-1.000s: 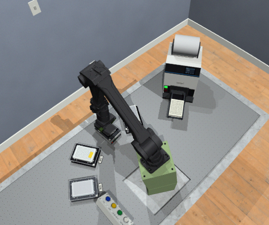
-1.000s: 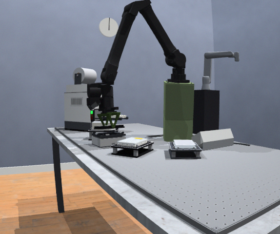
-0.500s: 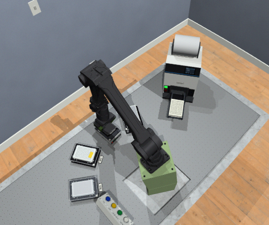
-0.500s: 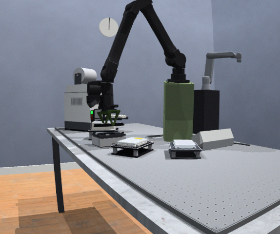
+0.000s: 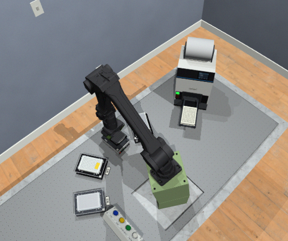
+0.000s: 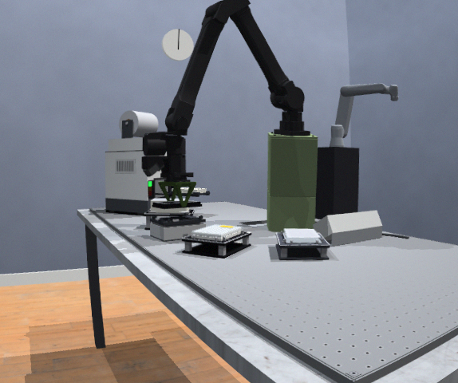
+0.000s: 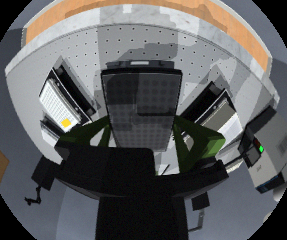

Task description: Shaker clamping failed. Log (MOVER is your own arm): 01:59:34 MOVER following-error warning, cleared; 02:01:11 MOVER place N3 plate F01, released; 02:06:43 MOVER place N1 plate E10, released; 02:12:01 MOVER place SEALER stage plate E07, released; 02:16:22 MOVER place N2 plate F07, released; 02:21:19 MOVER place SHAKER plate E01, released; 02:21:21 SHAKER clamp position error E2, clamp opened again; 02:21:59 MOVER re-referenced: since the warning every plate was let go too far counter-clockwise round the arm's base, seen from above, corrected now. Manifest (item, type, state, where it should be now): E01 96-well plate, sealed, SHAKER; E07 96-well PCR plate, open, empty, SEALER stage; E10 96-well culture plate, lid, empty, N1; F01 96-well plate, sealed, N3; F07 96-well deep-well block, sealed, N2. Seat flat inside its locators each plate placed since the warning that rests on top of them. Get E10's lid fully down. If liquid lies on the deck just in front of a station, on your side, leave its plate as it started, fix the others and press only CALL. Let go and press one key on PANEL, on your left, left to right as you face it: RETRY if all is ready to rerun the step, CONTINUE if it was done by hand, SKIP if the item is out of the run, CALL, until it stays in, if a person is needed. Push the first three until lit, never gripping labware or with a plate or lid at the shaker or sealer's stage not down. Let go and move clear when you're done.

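While poised over the shaker [image 6: 171, 231], the gripper [image 7: 142, 135] is seen closed wide on a dark sealed plate [image 7: 141, 108], held level.

Honestly nothing here is legible. There's a vent grille [image 6: 124, 166] on the side of the white machine [image 6: 124, 181] at left centre in the exterior view, just bars. Two small barcode tags [image 5: 108, 169] sit on the counter beside the plate nests in the lower left of the top view, too tiny to read.
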Motion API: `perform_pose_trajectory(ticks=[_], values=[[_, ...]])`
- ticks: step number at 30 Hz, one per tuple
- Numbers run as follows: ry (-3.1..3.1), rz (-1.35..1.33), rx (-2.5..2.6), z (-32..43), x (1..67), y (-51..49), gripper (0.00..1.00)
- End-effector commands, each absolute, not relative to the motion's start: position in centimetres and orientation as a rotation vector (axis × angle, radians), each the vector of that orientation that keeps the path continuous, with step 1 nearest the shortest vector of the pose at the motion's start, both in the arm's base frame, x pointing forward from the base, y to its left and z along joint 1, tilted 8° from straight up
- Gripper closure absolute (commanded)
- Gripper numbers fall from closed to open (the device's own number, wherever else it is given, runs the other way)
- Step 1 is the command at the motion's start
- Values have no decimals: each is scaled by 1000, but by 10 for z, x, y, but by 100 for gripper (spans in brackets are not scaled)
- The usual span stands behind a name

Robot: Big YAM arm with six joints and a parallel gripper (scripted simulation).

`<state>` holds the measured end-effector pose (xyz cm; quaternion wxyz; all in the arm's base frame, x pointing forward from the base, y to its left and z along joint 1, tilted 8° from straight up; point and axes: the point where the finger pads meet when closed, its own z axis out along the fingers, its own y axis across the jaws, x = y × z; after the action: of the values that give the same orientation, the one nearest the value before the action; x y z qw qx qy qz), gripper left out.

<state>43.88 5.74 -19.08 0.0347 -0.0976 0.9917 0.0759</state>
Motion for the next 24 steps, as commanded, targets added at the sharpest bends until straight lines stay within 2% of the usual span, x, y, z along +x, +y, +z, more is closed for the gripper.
perform_pose_trajectory(ticks=[1, 24], values=[[3012, 180, -305, -177, 446, 71, 100], [3023, 181, -300, -193, 453, 57, 100]])
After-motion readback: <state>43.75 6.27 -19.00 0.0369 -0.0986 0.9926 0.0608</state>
